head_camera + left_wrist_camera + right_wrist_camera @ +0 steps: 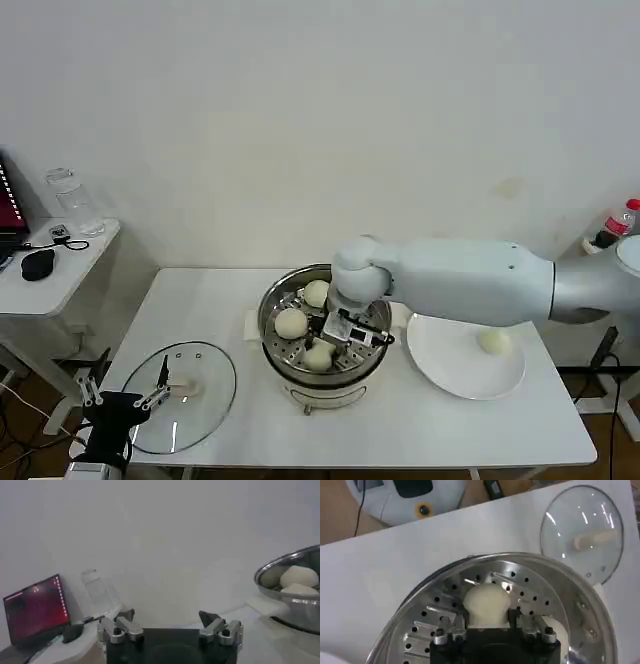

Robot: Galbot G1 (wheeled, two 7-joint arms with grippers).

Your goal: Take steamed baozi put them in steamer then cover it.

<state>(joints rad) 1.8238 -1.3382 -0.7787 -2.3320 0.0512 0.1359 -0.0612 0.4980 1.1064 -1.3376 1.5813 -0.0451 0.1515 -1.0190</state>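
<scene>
Right gripper (486, 621) releases smooth bun (485, 602) (round).

The right arm (470, 282) is a chunky pale grey-white tube with a rounded ball-like wrist joint. Its pincer (487, 625) is black with silvery metal knuckles and visible screws. The left pincer (167, 621) has the same look: black body, silver hinge blocks, dark tips.

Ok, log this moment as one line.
right gripper: releasing baozi onto steamer tray | left gripper: idle near cover | plate: one bun left
</scene>
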